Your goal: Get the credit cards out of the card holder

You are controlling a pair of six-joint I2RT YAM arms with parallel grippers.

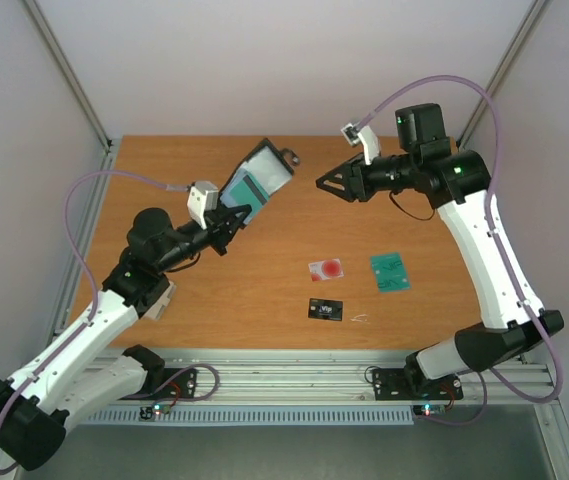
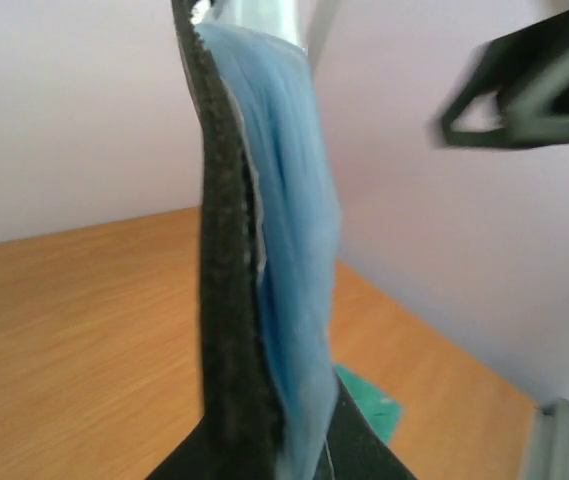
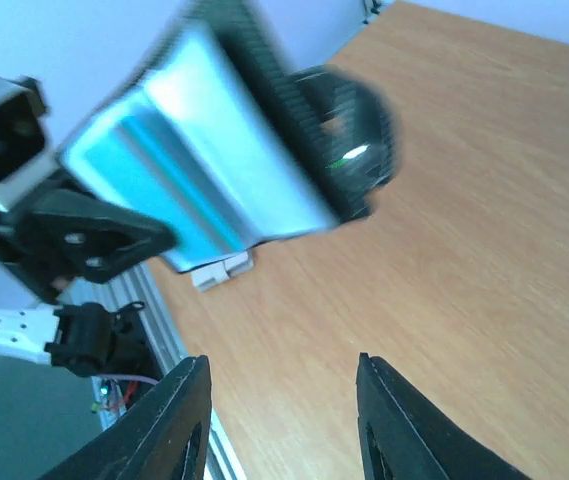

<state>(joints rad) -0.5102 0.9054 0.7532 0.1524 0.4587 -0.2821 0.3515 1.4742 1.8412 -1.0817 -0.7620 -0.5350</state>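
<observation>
Okay, your left gripper (image 1: pixel 232 222) is clamped on the open card holder (image 1: pixel 259 180), airborne at 11 o'clock. Your right gripper (image 1: pixel 326 184), at 1 o'clock, has jaws apart and empty. Three credit cards (image 1: pixel 326 269) lie on the table (image 1: pixel 214 310) around 5 o'clock.

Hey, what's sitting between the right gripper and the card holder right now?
Nothing: in the top view only bare table shows between the right gripper and the card holder.

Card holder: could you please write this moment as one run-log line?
left gripper: shut on card holder, held aloft | right gripper: open, empty, apart from it | on table: red-spot card, teal card, black card
</observation>
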